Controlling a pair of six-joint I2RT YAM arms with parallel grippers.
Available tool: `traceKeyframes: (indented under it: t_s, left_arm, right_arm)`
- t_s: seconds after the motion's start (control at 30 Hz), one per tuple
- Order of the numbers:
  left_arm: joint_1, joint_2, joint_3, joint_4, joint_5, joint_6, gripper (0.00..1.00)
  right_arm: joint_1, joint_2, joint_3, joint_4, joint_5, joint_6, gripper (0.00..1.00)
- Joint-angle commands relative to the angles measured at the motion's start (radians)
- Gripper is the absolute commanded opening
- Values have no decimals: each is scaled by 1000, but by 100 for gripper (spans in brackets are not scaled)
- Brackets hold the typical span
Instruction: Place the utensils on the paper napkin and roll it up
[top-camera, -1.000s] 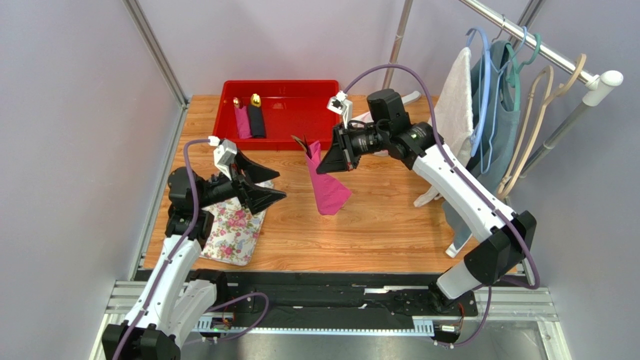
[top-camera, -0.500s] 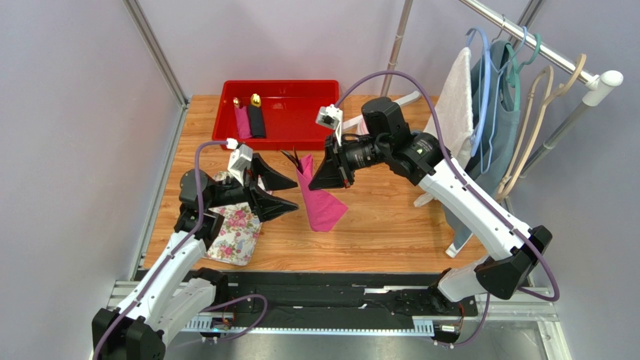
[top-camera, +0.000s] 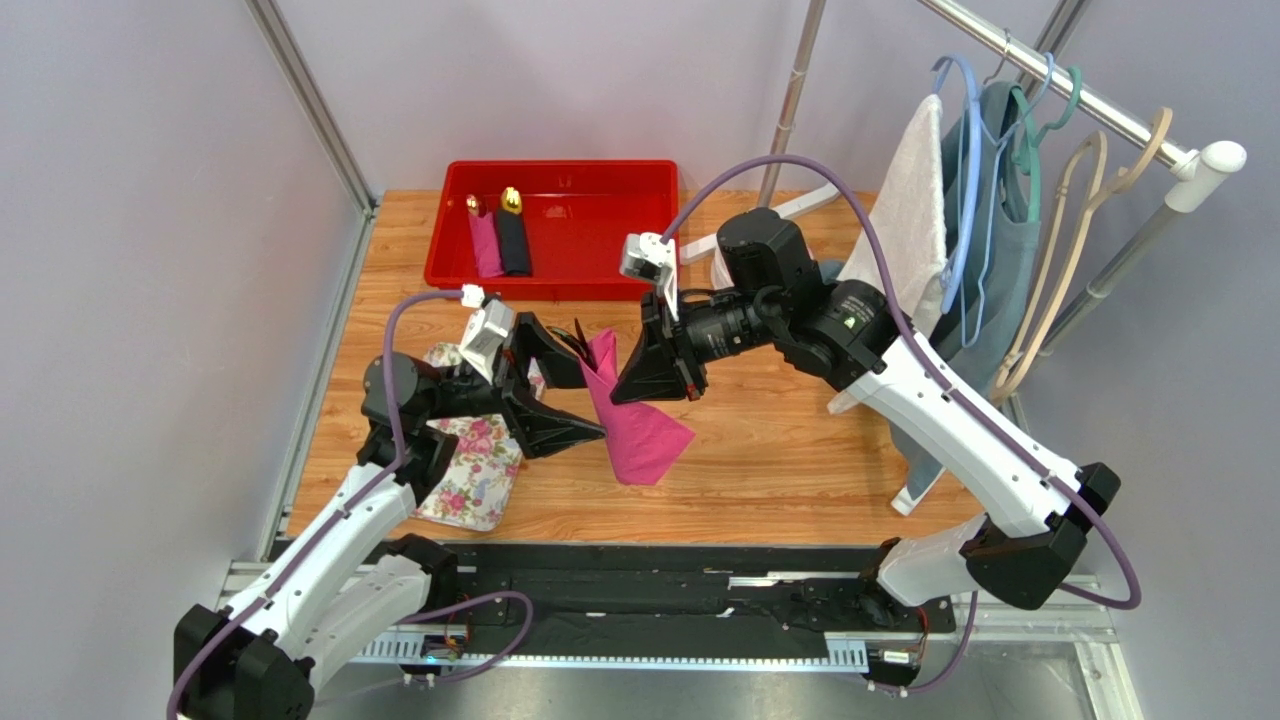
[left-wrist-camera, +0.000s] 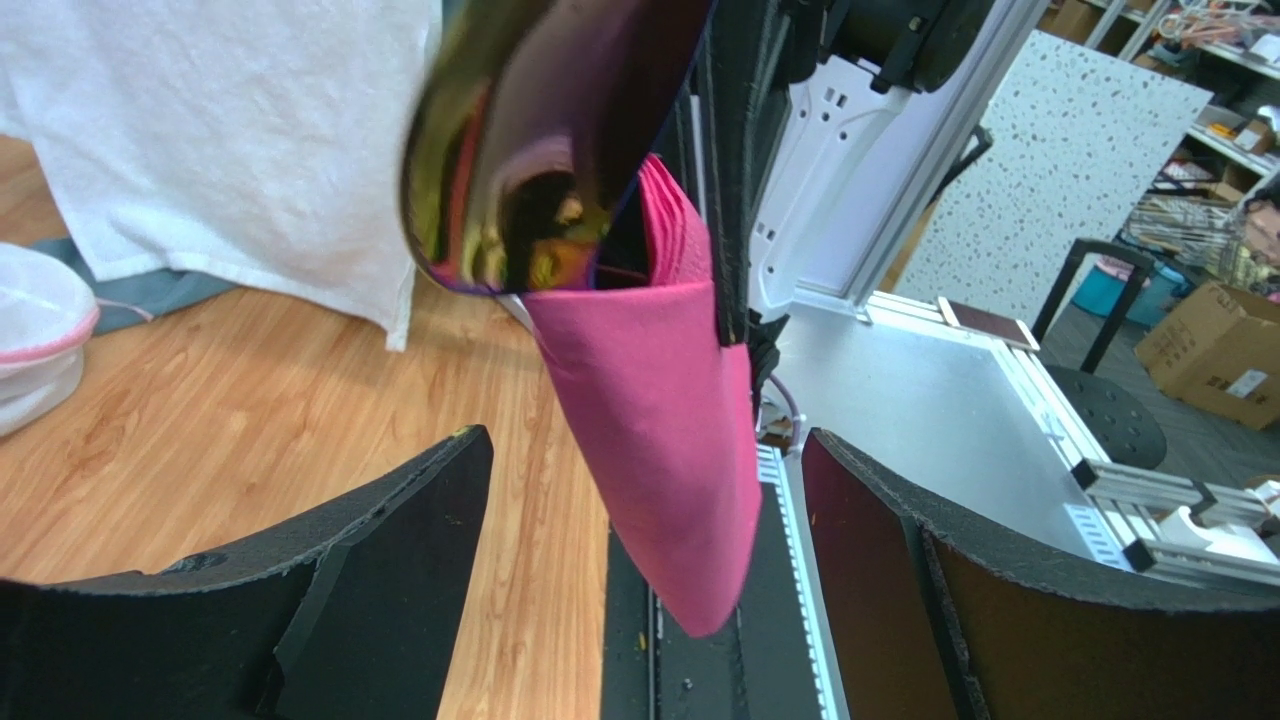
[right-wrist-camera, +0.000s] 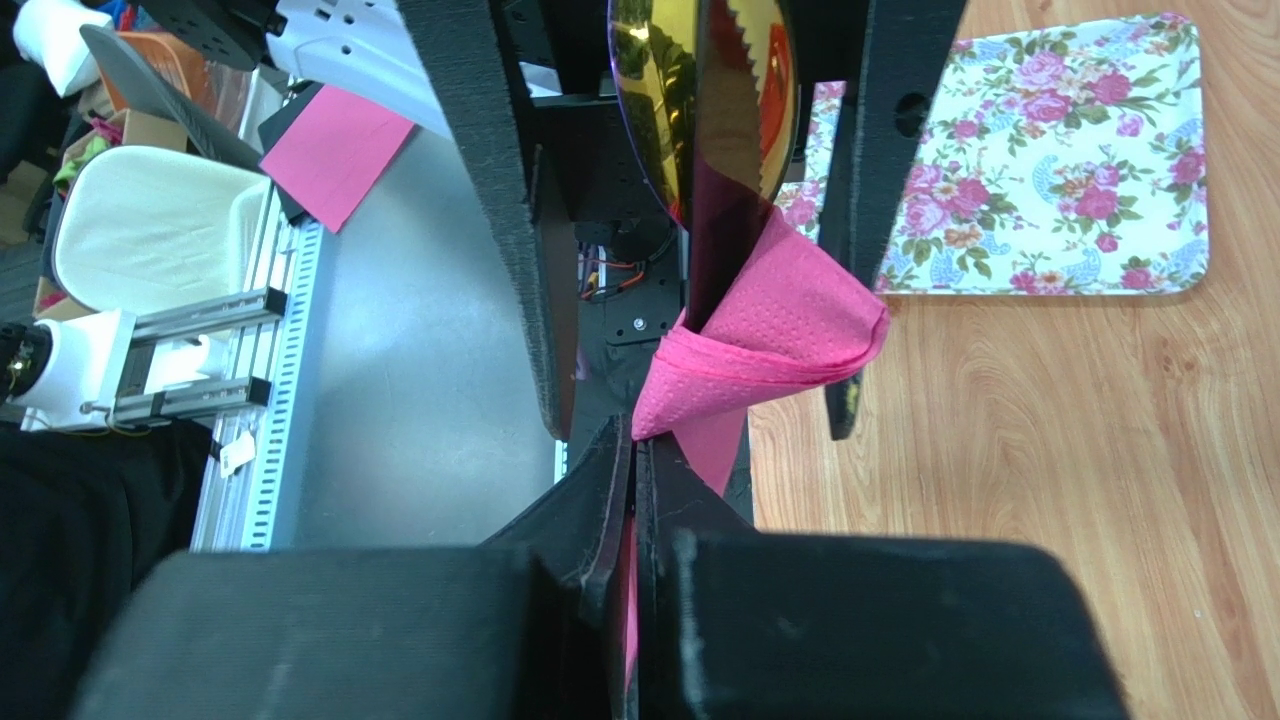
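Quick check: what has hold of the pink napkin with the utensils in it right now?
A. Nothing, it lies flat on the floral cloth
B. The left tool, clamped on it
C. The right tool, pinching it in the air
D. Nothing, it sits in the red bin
C: the right tool is shut on the pink napkin, which hangs above the wooden table, while the left tool stands wide open and grips nothing.

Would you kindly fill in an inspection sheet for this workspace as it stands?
Surface: wooden table, no damage seen.
Job's things: paper napkin wrapped round the utensils, hanging from right gripper.
Clutter: red tray holding pink roll and black roll; floral cloth at left.
Grippers: right gripper shut on napkin; left gripper open, straddling it untouched.
Cables: purple cables looping over both arms.
Surroundings: clothes rack holding blue-grey garment, white towel.
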Motion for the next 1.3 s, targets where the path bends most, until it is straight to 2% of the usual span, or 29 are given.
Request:
traceKeyframes:
  t_s: [0.0,0.13,0.27,0.53,0.73,0.9,1.1,1.27]
  left_arm:
    - [-12,3,-7,101,-26,-24,84]
    - [-13,0,-13,169,-30,-77,81]
    - [-41,-15,-2,166,-44,-100,75]
    - [-62,10,8,155,-78,-99,76]
    - [-70,-6,14,160,-87,-117,64]
    - [-87,-13,14,154,-96,-136,58]
    - [-91,-15,19,158,-83,-148,43]
    - [-91,-16,2,174,-63,-179,19]
  right_arm:
    - [19,-39,68,38,2,-36,0]
    - [27,-37,77,33,13,-39,0]
    - [35,-36,73,44,18,-39,0]
    - [52,-33,85,54,18,-30,0]
    - [59,-28,80,56,25,-28,0]
    - [59,-31,62,74,39,-17,0]
    - [59,-36,57,74,74,-17,0]
    - [56,-48,37,77,142,-22,0]
